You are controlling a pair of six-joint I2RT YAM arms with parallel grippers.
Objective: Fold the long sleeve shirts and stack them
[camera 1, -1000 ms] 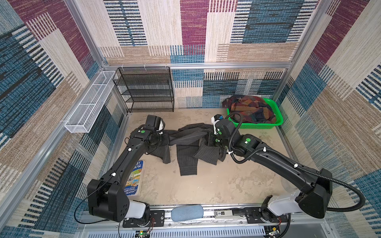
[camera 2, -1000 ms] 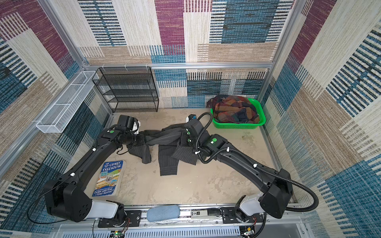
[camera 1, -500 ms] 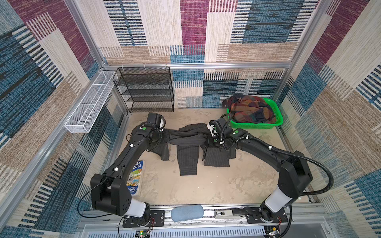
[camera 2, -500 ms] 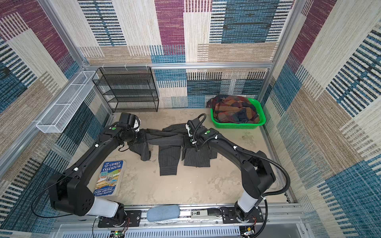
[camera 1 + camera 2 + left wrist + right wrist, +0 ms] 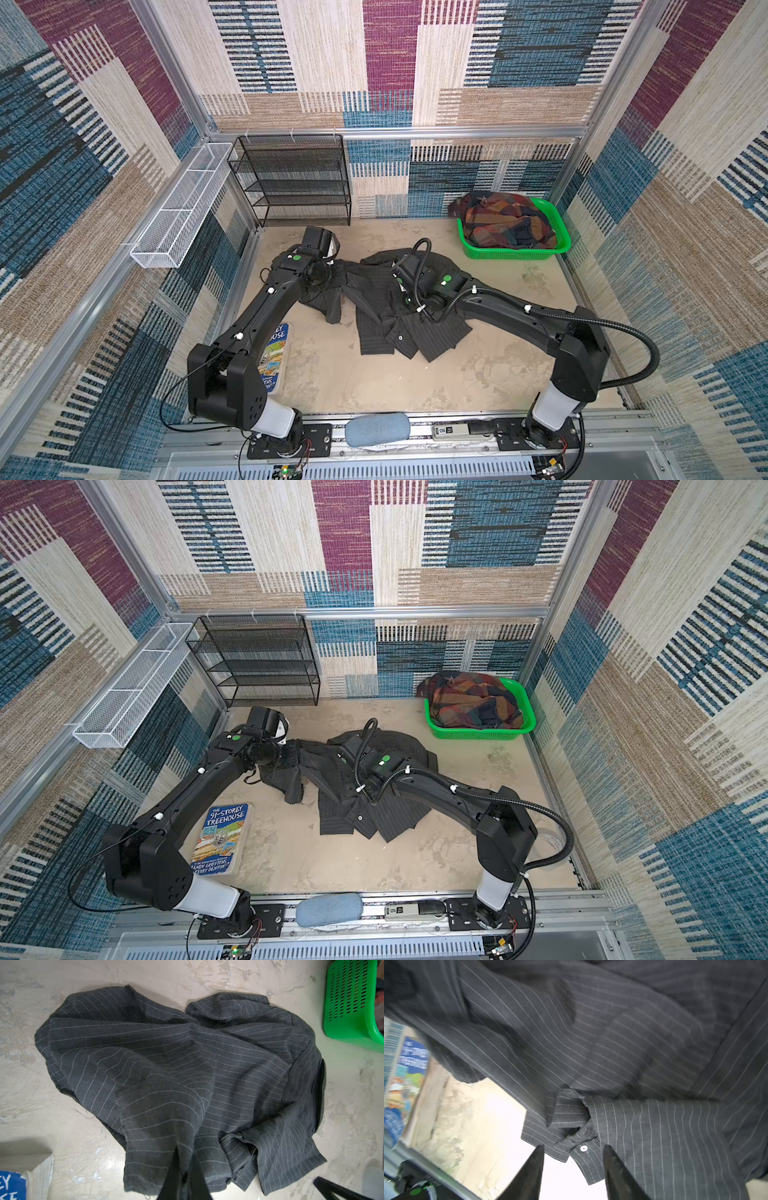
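Near pinstriped shirt (image 5: pixel 374 332), book (image 5: pixel 220 837), green basket (image 5: pixel 515 252)

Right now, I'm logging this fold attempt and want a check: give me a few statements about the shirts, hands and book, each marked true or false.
1. The plaid shirt lies in the green basket. True.
2. The right hand is clamped on the pinstriped shirt. False: its jaws stand apart, gripping nothing.
3. The left hand is shut on the pinstriped shirt. True.
4. The book lies on the pinstriped shirt. False: it lies on the table, apart from it.
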